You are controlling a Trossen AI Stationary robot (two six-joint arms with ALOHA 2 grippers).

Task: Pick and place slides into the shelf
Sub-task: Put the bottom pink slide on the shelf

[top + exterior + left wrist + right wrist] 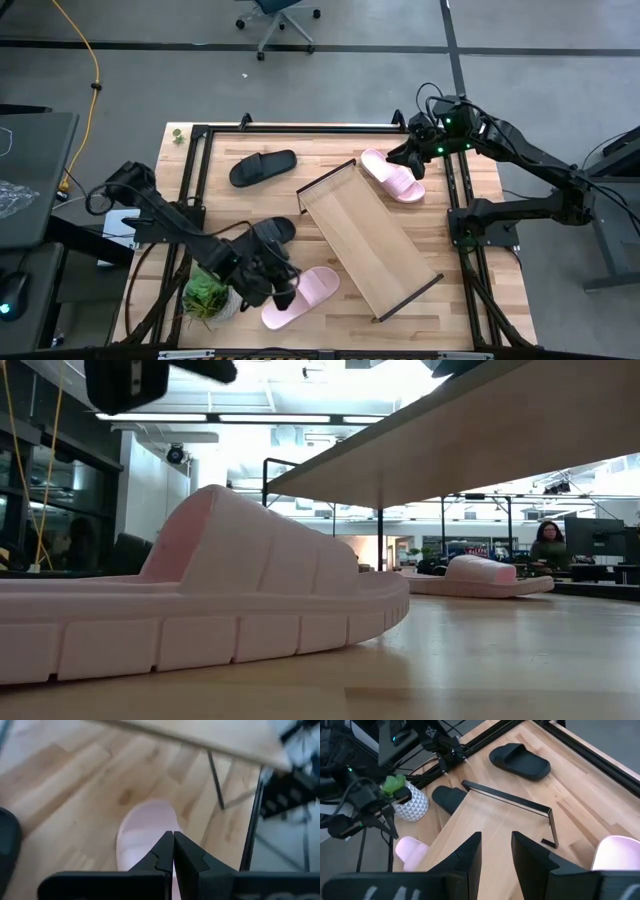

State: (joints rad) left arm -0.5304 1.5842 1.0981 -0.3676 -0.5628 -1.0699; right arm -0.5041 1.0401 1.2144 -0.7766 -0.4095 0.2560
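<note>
Slides all off shelf | left gripper jaws pressed together above near pink one, seemingly empty; right gripper jaws part-spread, empty | next: open, grasp

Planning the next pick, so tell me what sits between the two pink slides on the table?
The shelf lies diagonally between the pink slide near the front and the pink slide at the back. The high view shows it.
</note>
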